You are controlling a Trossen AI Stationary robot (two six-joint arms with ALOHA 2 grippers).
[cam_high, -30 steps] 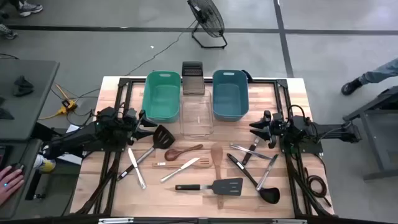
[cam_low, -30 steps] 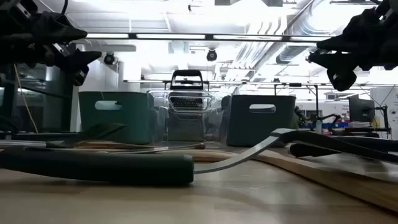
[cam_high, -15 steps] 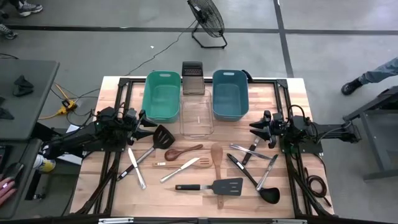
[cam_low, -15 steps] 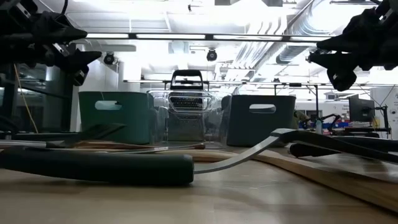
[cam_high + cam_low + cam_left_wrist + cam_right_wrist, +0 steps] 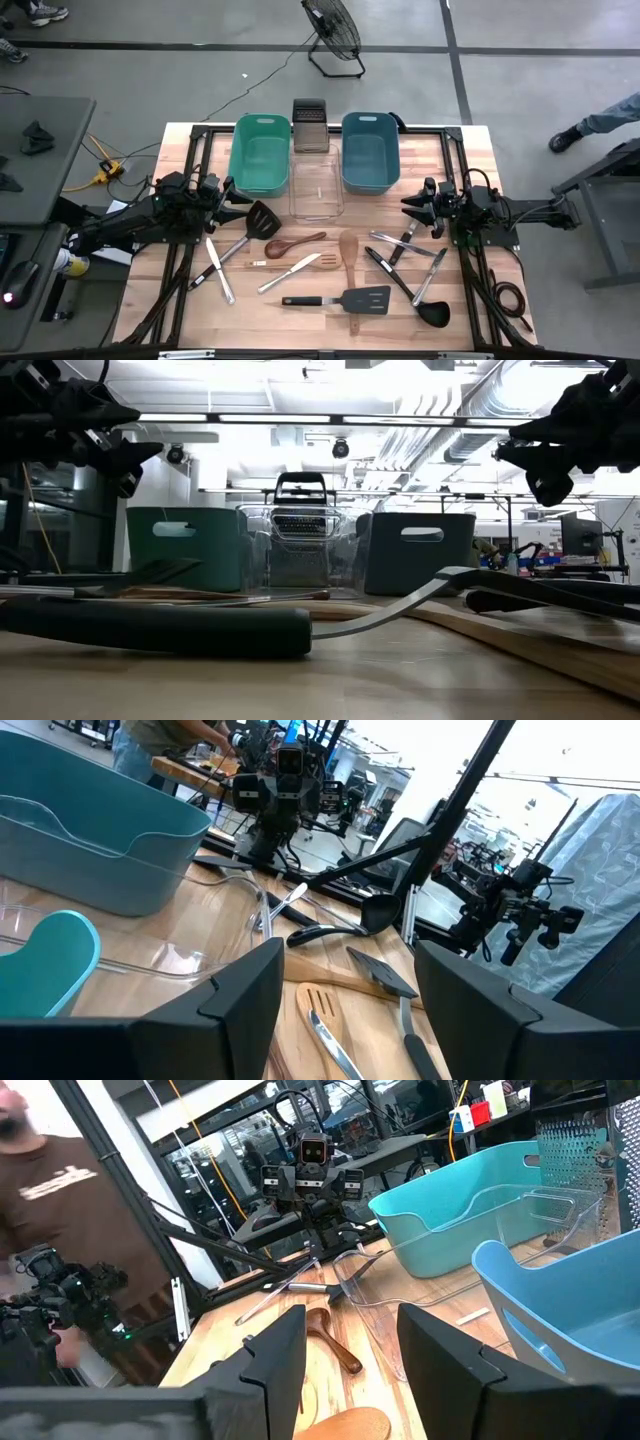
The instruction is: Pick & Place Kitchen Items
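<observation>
The kitchen items lie flat and scattered on the wooden table (image 5: 180,300): a black turner (image 5: 262,218), a brown wooden spoon (image 5: 295,243), silver knives (image 5: 215,262), a wooden spatula (image 5: 348,250), a second black turner (image 5: 345,299), tongs (image 5: 405,243) and a black ladle (image 5: 432,300). My left gripper (image 5: 228,193) hovers open at the table's left side, pointing level across it. My right gripper (image 5: 410,203) hovers open at the right side, facing it. In the wrist views nothing lies between either gripper's fingers: left gripper (image 5: 345,1020), right gripper (image 5: 350,1370).
A teal tub (image 5: 260,153), a clear tub (image 5: 316,187) and a blue tub (image 5: 368,150) stand in a row at the far side. An upright steel grater (image 5: 310,125) stands behind the clear tub. A black frame (image 5: 200,140) runs along the table's edges.
Both arms have kept still. A person's hand at the side desk left of the table has drawn back out of the high view.
</observation>
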